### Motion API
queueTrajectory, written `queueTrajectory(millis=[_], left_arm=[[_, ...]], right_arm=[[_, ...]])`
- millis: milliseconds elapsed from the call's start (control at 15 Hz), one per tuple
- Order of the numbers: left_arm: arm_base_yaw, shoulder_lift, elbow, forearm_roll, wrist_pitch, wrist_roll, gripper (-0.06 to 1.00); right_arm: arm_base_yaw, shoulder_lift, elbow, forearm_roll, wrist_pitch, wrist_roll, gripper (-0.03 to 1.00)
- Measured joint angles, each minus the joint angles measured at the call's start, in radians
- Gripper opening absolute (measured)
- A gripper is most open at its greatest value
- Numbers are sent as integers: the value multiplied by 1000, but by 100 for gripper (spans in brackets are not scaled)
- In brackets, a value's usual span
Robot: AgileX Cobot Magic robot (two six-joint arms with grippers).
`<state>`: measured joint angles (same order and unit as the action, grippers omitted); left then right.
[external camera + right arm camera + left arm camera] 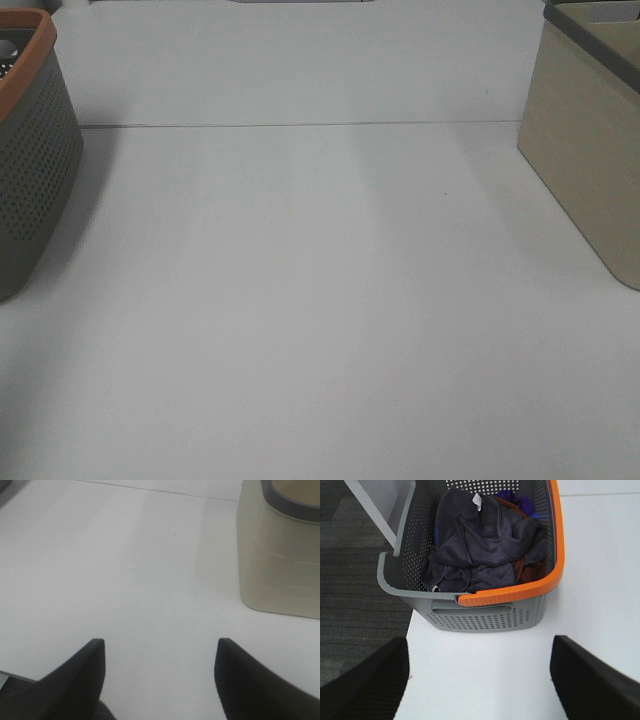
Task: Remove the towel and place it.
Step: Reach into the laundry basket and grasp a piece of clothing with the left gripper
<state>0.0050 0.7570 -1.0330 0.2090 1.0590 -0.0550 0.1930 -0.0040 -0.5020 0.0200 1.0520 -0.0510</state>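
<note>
The dark charcoal-grey towel (480,545) lies crumpled on top of other cloths inside a grey perforated basket with an orange rim (485,612); its small white tag (477,501) shows at the far side. My left gripper (480,680) is open and empty, above the white table a short way in front of the basket. My right gripper (160,675) is open and empty over bare table, near a beige bin (280,555). Neither gripper shows in the exterior high view.
In the exterior high view the grey basket (30,160) stands at the left edge and the beige bin (590,150) at the right edge of the white table (300,300). Brown and blue cloths (520,567) lie under the towel. Dark floor lies beyond the table's left edge.
</note>
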Motion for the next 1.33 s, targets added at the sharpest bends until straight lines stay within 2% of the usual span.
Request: queueTrajectory(millis=[333,733,800,933,1067,1133,1333], left_arm=[[0,352,-205,18,4,41,70],[1,723,-502,18,87,128,70],[34,847,-616,-13,105,167,70],[94,930,-689,-81,113,204,70],[177,1028,-762,-191,116,302,70],[210,1073,-782,-220,108,338,70],[278,1181,-824,-241,42,407,70]], right_arm=[[0,0,0,0,0,0,63],[0,0,0,0,0,0,63],[0,0,0,0,0,0,63],[0,0,0,0,0,0,63],[0,0,0,0,0,0,63],[0,0,0,0,0,0,63],[0,0,0,0,0,0,63]])
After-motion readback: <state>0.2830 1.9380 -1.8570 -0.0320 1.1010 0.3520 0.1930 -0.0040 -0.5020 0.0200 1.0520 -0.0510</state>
